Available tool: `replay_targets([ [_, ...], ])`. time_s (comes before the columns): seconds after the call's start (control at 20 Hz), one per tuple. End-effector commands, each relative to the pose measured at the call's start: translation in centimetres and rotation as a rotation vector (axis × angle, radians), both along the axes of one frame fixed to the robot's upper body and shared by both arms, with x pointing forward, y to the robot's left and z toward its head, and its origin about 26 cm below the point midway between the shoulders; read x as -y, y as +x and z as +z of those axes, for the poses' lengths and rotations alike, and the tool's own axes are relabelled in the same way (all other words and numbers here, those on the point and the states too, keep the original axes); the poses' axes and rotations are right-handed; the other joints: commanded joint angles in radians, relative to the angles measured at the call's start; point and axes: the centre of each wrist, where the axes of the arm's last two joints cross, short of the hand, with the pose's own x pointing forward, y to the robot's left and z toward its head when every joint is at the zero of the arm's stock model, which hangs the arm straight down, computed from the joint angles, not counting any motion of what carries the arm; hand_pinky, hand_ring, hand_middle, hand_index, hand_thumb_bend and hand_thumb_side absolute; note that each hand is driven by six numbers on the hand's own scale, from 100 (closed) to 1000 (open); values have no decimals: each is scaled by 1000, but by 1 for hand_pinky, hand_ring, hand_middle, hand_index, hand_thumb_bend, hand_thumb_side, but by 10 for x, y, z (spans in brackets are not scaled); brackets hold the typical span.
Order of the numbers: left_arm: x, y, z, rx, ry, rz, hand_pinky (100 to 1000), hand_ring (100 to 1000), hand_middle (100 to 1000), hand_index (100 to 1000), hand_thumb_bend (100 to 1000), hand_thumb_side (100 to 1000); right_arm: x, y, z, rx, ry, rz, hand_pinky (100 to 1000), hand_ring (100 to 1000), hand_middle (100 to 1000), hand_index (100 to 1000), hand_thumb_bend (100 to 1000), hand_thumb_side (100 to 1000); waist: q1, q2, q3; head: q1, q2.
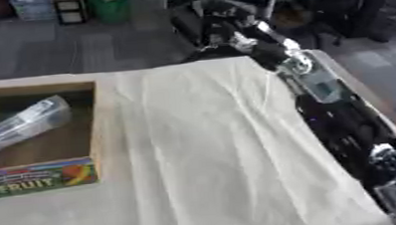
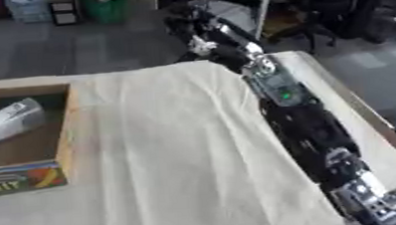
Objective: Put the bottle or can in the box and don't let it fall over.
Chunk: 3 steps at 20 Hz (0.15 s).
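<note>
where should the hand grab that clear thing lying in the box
Judging by its pose, take the clear item across its middle, from above through the open top of the box. It lies tilted, upper end toward the far right corner, and the walls block a side approach. The right hand is stretched past the table's far edge.

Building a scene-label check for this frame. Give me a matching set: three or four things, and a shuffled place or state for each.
Things:
1. box
2. clear wrapped item
3. cream cloth
4. right arm

Places or states:
A. spread wrinkled over the table
B. stretched out along the table's right side, reaching past the far edge
C. lying tilted inside the box
D. at the left edge, FRUIT label on its near wall

Pairs: 1-D, 2-C, 3-A, 4-B
</note>
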Motion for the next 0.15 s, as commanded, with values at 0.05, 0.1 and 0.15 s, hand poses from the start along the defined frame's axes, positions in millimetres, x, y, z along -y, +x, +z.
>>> replay_targets([
  [0.05,-12,-7,14,49,24,46,703,647,595,800,608,543,8,-30,18,77,57,-18,964,1000,1000,1000,100,527,3,-22,-31,71,17],
  [0.1,-14,-9,14,46,25,54,703,647,595,799,608,544,10,-39,12,72,72,-33,962,1000,1000,1000,100,529,4,-23,-50,92,21],
  [0.15,-16,-11,14,44,24,60,703,647,595,799,608,544,10,-47,6,72,81,-48,961,1000,1000,1000,100,529,3,-24,-65,110,24],
])
